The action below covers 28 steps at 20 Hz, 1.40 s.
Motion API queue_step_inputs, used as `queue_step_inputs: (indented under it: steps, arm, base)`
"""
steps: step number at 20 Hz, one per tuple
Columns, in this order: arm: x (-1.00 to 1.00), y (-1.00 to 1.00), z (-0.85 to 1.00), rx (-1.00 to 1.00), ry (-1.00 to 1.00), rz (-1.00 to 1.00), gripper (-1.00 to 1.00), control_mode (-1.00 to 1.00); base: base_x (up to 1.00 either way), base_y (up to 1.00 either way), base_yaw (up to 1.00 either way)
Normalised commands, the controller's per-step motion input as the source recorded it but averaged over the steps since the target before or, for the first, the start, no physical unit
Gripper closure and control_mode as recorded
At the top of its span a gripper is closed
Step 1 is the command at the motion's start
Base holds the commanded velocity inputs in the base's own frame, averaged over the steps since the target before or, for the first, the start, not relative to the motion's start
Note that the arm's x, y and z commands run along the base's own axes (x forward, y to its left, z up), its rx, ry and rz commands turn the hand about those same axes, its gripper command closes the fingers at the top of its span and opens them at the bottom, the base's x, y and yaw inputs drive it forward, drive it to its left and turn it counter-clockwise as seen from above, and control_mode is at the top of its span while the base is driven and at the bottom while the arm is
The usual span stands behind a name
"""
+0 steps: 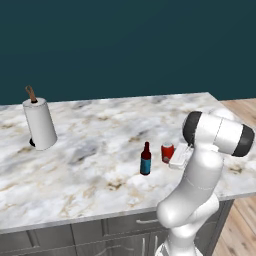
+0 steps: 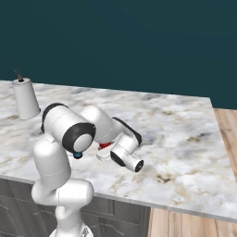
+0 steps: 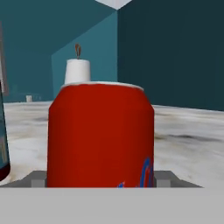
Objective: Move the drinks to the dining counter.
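Two drinks stand side by side on the white marble dining counter (image 1: pixel 90 150), toward its right end and a little back from the front edge: the slim dark bottle (image 1: pixel 145 159) with its red neck and blue label, and just to its right the small red soda can (image 1: pixel 167 152). Both are upright, long axes straight up from the slab. Far off toward the left end stands the white paper-towel roll (image 1: pixel 39 123), well apart from the action.

Now the hand. The gripper (image 3: pixel 100 179) is low over the counter and level with the can, coming in from the can's right side as the left base view shows it. In the hand view the can (image 3: pixel 101 135) stands dead ahead, square in front, with a grey finger tip (image 3: pixel 38 178) peeking out on each side of its base. So the jaws are spread wide and bracket the can; whether the pads actually touch its wall, I cannot tell. The bottle (image 3: pixel 3 144) is a dark sliver at the left border of that view, just beside the can.

My read: the can lies straight ahead, between the fingers, and the bottle's closeness is the thing to watch.
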Motion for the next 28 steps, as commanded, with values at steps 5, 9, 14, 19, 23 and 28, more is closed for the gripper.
queue_step_inputs:
  steps: [5,9,14,19,23,28]
  arm:
    - [0.07,0.00,-0.39,0.00,0.00,0.00,1.00,-1.00]
    - [0.00,0.00,-0.41,0.00,-0.01,0.00,-1.00,-1.00]
    - [0.00,0.00,-0.34,0.00,-0.02,0.00,-1.00,-1.00]
    - [-0.16,0.00,-0.06,0.00,-0.04,0.00,-1.00,-1.00]
    - [-0.33,-0.11,0.08,0.00,-0.06,0.00,-1.00,-1.00]
    - [-0.32,-0.29,0.20,0.00,-0.09,0.00,-1.00,-1.00]
  base:
    - [0.00,0.00,0.00]
    - [0.00,0.00,0.00]
    - [0.00,0.00,0.00]
    - [0.00,0.00,0.00]
    - [0.00,0.00,0.00]
    - [0.00,0.00,0.00]
